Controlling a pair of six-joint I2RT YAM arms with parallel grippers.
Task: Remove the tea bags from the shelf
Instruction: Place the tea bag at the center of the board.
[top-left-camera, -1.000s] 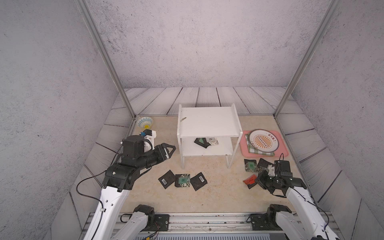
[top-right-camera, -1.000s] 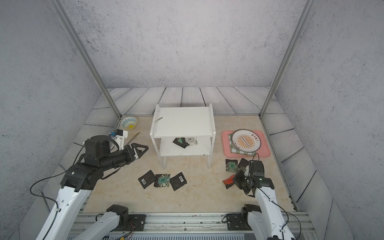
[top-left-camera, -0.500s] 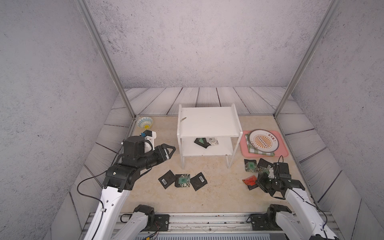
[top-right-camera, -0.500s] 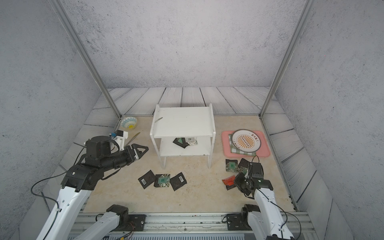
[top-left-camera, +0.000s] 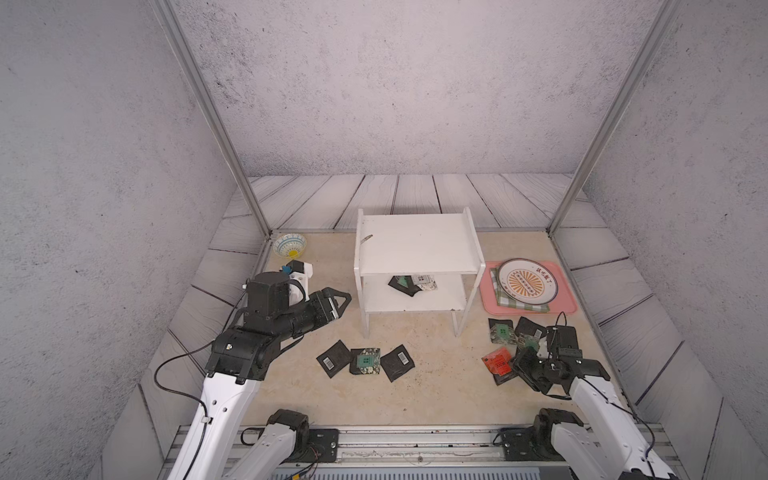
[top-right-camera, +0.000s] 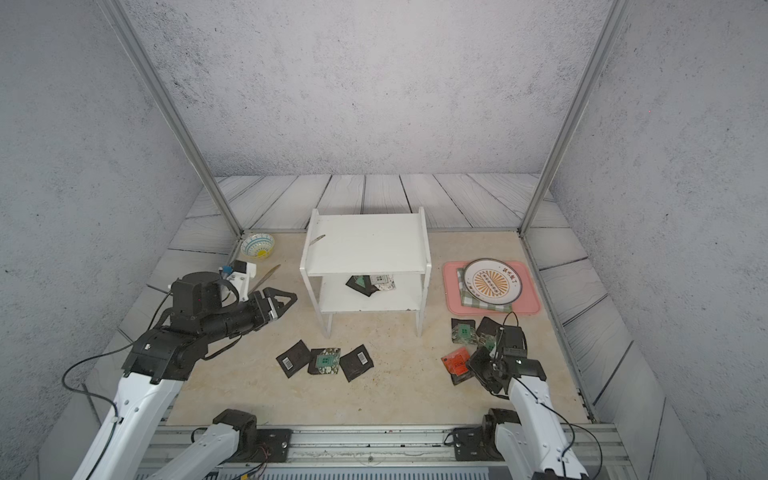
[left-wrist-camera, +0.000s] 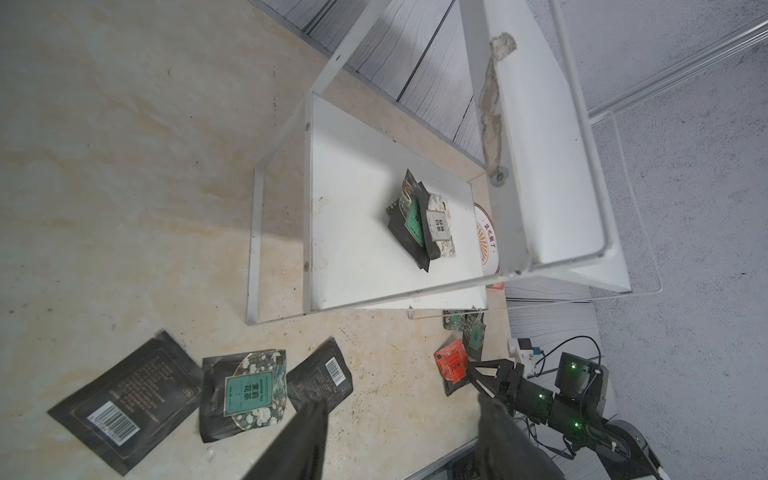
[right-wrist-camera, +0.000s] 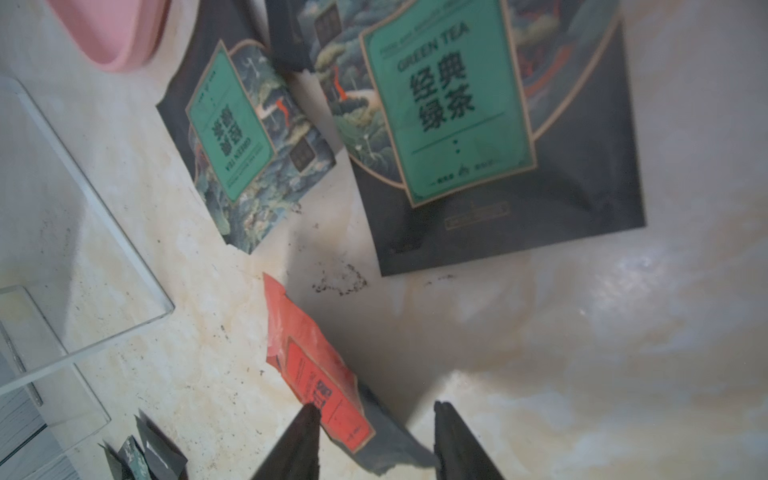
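Observation:
The white shelf (top-left-camera: 415, 243) (top-right-camera: 365, 245) stands mid-table with its top board bare. A small heap of tea bags (top-left-camera: 411, 284) (top-right-camera: 370, 284) (left-wrist-camera: 422, 220) lies on its lower board. Three more tea bags (top-left-camera: 365, 360) lie on the table in front of it, and several (top-left-camera: 513, 332) lie at the right. My left gripper (top-left-camera: 343, 305) (left-wrist-camera: 402, 402) hovers open and empty to the left of the shelf. My right gripper (top-left-camera: 524, 365) (right-wrist-camera: 377, 407) is low over the table with its jaws apart. The red-orange tea bag (top-left-camera: 496, 360) (right-wrist-camera: 316, 365) lies between them, not pinched.
A pink tray (top-left-camera: 569, 307) at the right holds a plate (top-left-camera: 527, 282) on a green checked cloth. A patterned bowl (top-left-camera: 290, 245) sits at the back left. Metal posts stand at the back corners, and a rail runs along the front.
My right gripper's jaws have gone from shut to apart, letting go of the red-orange tea bag. The left arm has not moved.

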